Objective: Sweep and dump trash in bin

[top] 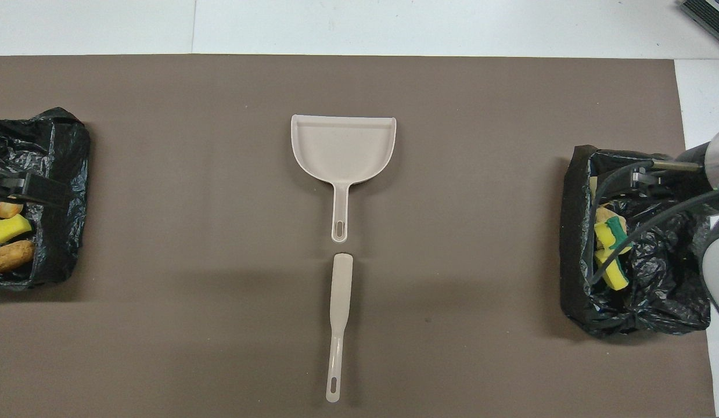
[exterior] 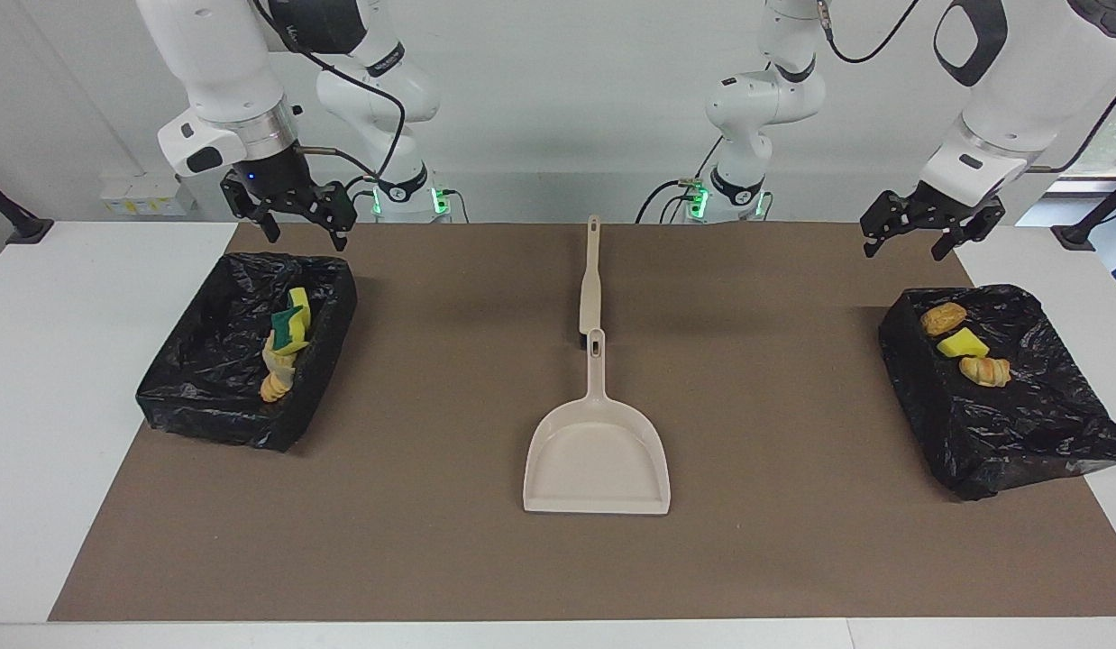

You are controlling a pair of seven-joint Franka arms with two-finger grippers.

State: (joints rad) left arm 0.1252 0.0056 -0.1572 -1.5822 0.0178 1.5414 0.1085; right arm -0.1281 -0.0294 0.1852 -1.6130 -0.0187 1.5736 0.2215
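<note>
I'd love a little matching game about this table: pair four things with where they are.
Things:
1. dustpan
2. brush
3. green-faced sponge
4. right pincer

Places:
A. in the bin toward the right arm's end
B. mid-mat, nearer to the robots than the dustpan
C. raised, open, over that bin
D. mid-mat, pan empty

Pairs: 1-D, 2-B, 3-A, 4-C
</note>
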